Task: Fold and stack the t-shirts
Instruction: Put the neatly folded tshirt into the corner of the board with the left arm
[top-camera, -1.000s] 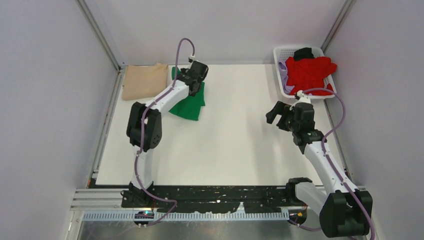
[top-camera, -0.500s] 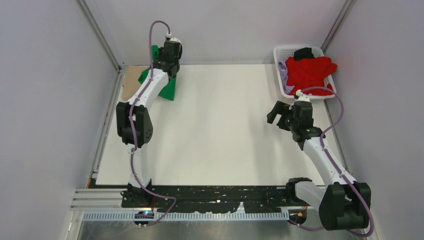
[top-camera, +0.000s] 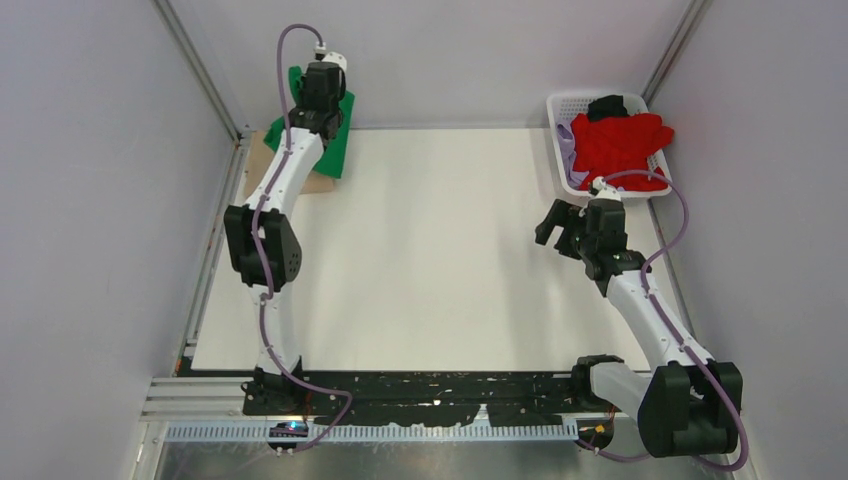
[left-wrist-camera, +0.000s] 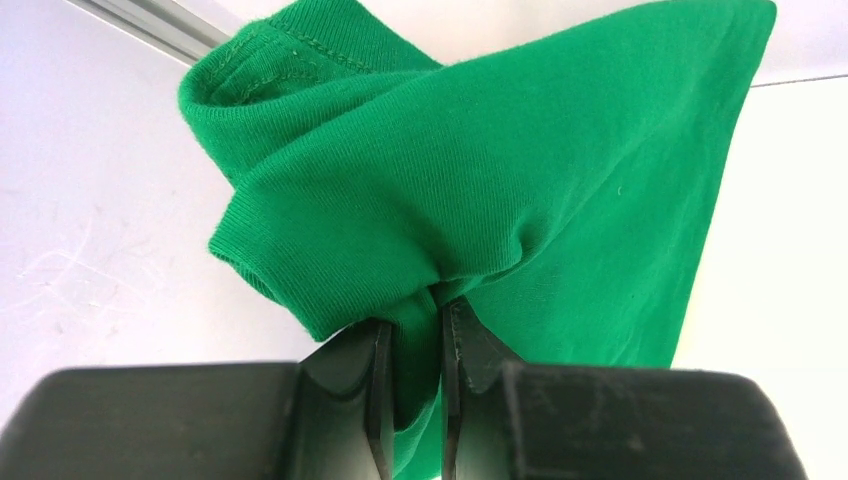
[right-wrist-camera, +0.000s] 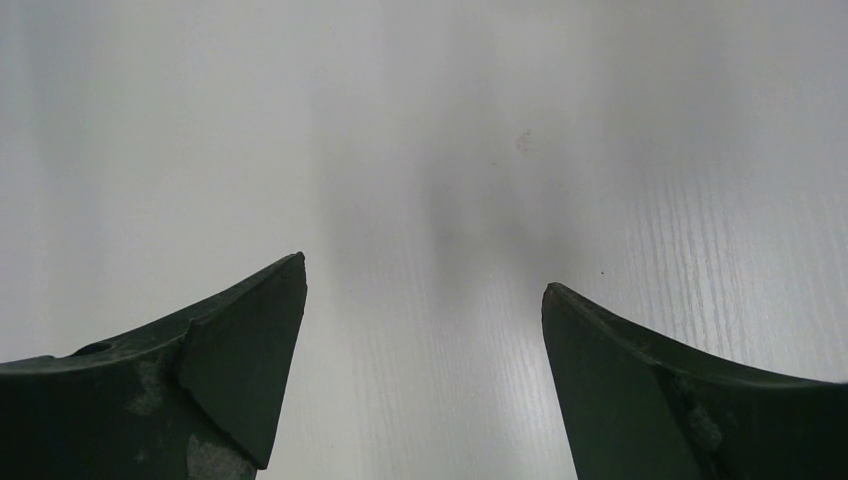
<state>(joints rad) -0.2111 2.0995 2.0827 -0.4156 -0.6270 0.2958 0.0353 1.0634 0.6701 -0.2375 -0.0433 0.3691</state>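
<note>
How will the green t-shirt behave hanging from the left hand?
Probably floppy: the green t-shirt bunches and drapes where the left hand pinches it. Likely light, since one narrow pinch holds it. Its loose folds might shift when set down.

Far left, the green t-shirt: matt knit cloth, finely ribbed, with a stitched hem. On my left hand I read the fingers as smooth black plastic with a slight sheen. The desk is white and matt, with a faint linear grain. My right hand is dull black plastic, scuffed pale in places. Far right, the basket is white plastic lattice; the red t-shirt is matt cloth.
</note>
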